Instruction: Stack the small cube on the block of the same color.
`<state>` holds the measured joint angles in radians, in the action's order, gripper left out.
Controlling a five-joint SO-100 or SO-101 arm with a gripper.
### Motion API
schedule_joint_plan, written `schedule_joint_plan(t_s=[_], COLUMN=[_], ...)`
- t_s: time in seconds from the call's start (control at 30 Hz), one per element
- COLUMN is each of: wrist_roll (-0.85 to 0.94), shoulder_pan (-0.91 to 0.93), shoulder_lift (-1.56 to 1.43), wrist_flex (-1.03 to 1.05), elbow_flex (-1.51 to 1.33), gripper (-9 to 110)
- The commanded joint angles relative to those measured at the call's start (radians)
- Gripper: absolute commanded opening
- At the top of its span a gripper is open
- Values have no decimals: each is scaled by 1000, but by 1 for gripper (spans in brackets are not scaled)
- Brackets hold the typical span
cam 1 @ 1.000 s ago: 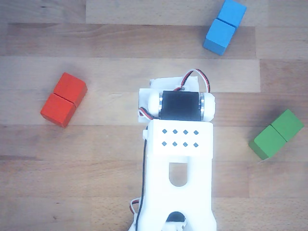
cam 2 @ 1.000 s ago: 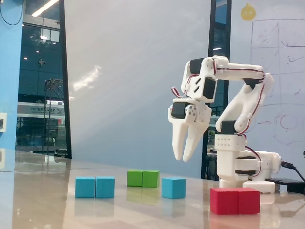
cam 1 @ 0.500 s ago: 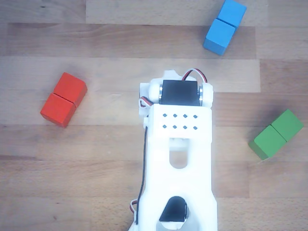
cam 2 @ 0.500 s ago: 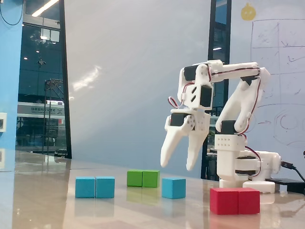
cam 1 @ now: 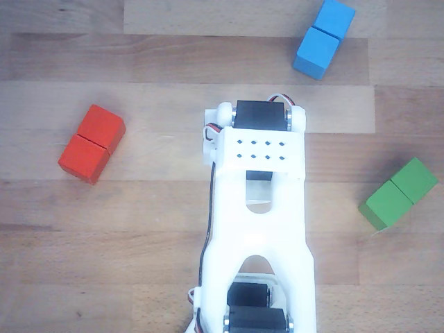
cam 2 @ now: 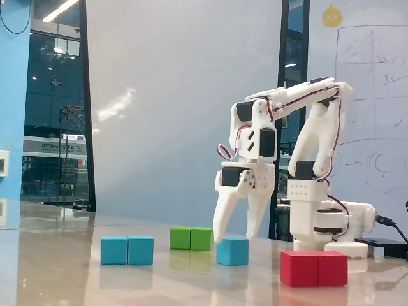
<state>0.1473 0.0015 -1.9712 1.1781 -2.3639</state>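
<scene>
Fixed view shows the gripper (cam 2: 234, 239) with its two fingers spread wide, wider than the small cube (cam 2: 231, 251), and holding nothing. The fingertips hang just above the cube's top edge, one toward each side of it; whether either tip touches the cube cannot be told. The fingers point steeply down from the wrist.

All positions below are given relative to the small cube, as the fixed view shows them:

- The block (cam 2: 127, 250), blue with a seam across its middle, lies on the table to the left, apart from the cube.
- The green double block (cam 2: 191, 238) lies just behind and to the left.
- The red double block (cam 2: 314, 268) lies to the right and nearer the camera.
- The arm's base (cam 2: 329, 220) stands behind and to the right.

The other view, from above, shows the arm (cam 1: 258, 208) covering the cube entirely. The block (cam 1: 323, 38) appears at top right, the red double block (cam 1: 91, 143) at left, the green double block (cam 1: 398, 193) at right.

Step in hand, as judged: the approach for the grasp. The stacking is not yet done. The next move calls for lowering the fingers until they straddle the cube, then closing squarely on two opposite faces. The lift should clear the block's height before the carry.
</scene>
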Motion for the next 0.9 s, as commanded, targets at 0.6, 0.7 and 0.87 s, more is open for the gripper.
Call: schedule_joint_plan(t_s=[0.6, 0.7, 0.87], wrist_roll=[-6, -6, -6], shoulder_pan=[9, 9, 9], shoulder_lift=[124, 124, 124], wrist_flex=[-123, -124, -124], elbow_flex=[54, 54, 54], gripper=[26, 19, 6])
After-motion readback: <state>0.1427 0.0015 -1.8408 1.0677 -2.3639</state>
